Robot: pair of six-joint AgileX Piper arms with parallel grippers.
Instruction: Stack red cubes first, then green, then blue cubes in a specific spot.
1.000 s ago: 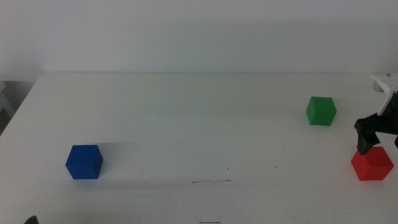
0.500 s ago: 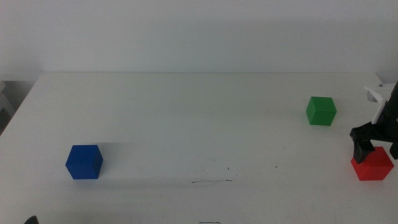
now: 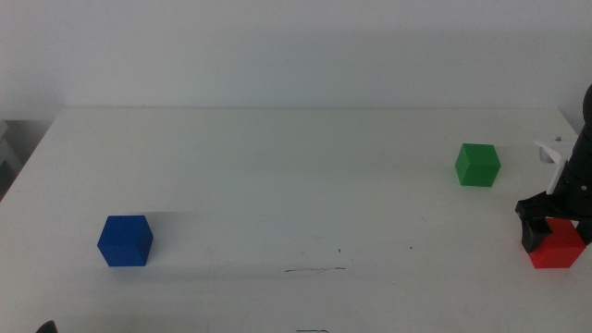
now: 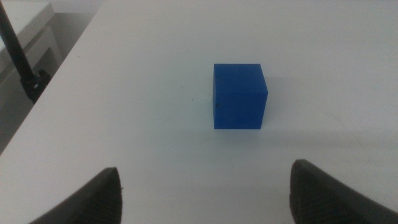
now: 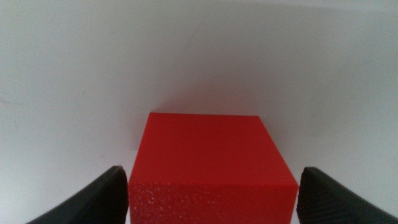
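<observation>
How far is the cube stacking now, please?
Nothing is stacked yet. The right gripper is open around the red cube, ready to grasp. The green cube and blue cube sit apart; the pen mark is bare. The left gripper waits, open.

White table [image 3: 277, 166]; pale wall [image 3: 277, 46] behind; dark stand [image 4: 18, 62] beside table edge.

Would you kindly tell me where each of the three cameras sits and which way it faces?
Middle view: looks forward and down over the white table; right gripper around the small matte red cube.
Left wrist view: faces the small dark blue cube; open left gripper.
Right wrist view: right gripper astride the red cube.
Both cubes also show in the middle view.
</observation>
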